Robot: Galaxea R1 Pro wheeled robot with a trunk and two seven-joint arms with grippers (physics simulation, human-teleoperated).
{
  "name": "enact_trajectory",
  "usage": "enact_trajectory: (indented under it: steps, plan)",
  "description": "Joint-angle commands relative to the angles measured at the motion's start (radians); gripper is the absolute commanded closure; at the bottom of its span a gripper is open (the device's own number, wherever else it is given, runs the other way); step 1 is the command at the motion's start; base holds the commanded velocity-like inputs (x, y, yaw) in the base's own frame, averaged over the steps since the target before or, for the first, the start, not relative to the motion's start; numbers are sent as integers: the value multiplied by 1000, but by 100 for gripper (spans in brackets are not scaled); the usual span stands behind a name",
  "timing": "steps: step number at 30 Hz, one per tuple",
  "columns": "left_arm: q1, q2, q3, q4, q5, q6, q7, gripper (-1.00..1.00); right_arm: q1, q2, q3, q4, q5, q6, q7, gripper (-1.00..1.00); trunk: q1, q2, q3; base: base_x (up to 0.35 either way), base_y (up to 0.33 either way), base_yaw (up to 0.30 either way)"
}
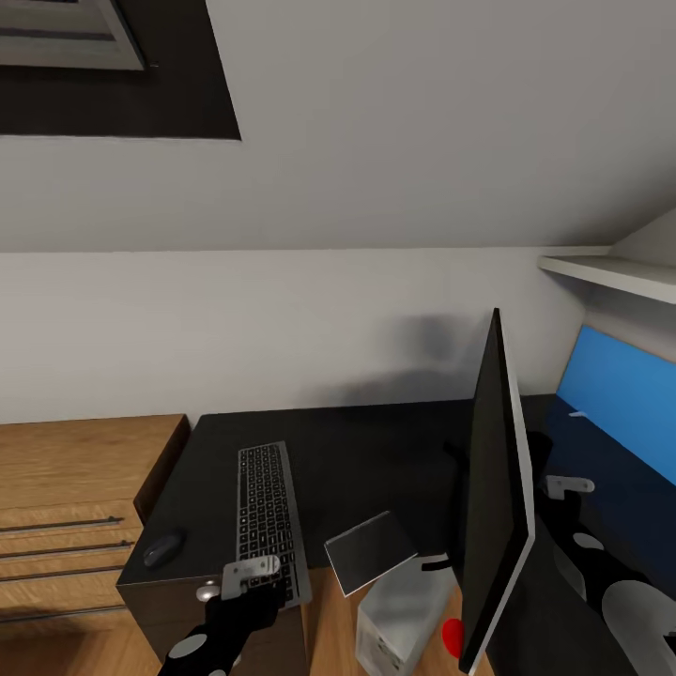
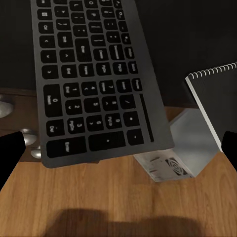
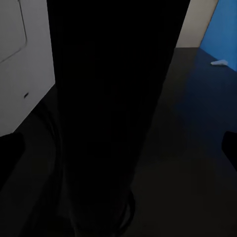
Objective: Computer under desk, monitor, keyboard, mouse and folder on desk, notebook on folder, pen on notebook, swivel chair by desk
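My wide-open, empty left gripper (image 1: 252,576) could nudge the overhanging slim dark grey keyboard (image 1: 269,519) off the glossy black desk (image 1: 376,460); I cannot tell my right claw's state.

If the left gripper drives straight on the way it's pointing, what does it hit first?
Most likely the keyboard: the left gripper points at its near end, which overhangs the desk edge. Depth is unclear.

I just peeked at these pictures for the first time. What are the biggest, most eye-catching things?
The wide thin black-fronted monitor stands edge-on at the right of the glossy black desk. A slim dark grey keyboard lies at the desk's left, its near end poking over the edge by the left gripper. A bright blue back panel glows at the far right.
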Motion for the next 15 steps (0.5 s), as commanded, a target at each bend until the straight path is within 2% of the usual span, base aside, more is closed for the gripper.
enact_trajectory:
  steps: [1, 15]
  plan:
    - [-1, 1, -2, -1, 10, 1, 11, -100, -1, 0, -5, 1, -1, -4, 4, -100, 0, -1, -1, 6, -6, 0]
    - [-1, 1, -27, 6, 10, 0, 11, -100, -1, -1, -6, 1, -1, -4, 4, -100, 0, -1, -1, 34, -33, 0]
